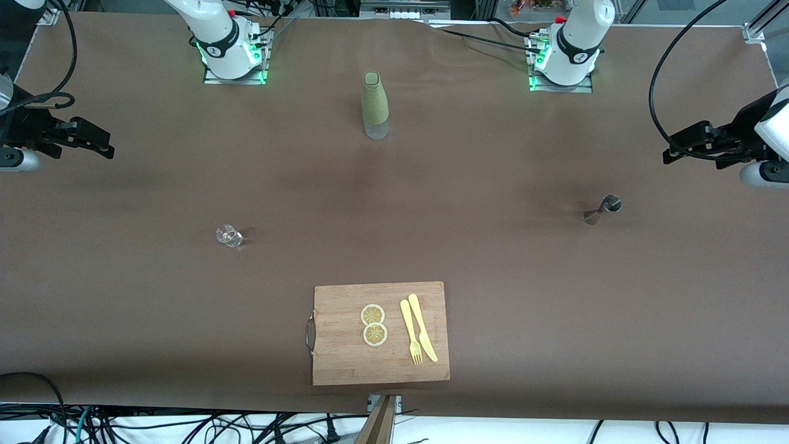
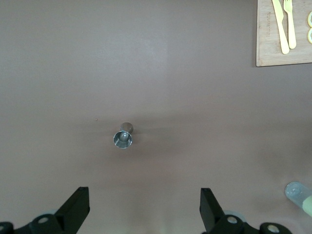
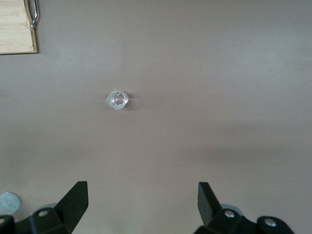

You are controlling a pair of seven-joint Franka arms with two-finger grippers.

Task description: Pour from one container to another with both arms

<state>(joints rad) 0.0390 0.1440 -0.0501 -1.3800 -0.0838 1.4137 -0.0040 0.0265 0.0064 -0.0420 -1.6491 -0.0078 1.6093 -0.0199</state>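
- Left gripper (image 2: pixel 145 210), fingers spread wide and empty, hangs over bare table near the jigger (image 1: pixel 603 209); its arm is cut off at the frame edge.
- Right gripper (image 3: pixel 142 207), equally wide and empty, hangs over its end of the table; the glass cup (image 1: pixel 228 235) stands apart from it.

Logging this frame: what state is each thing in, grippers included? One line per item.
Glass cup: upright on the table, untouched.
Jigger: upright on the table, mouth open upward, untouched.
Green bottle: upright between the arm bases.
Cutting board: flat, carrying two lemon slices, a fork and a knife.
Left gripper: open, above the jigger.
Right gripper: open, above bare table.
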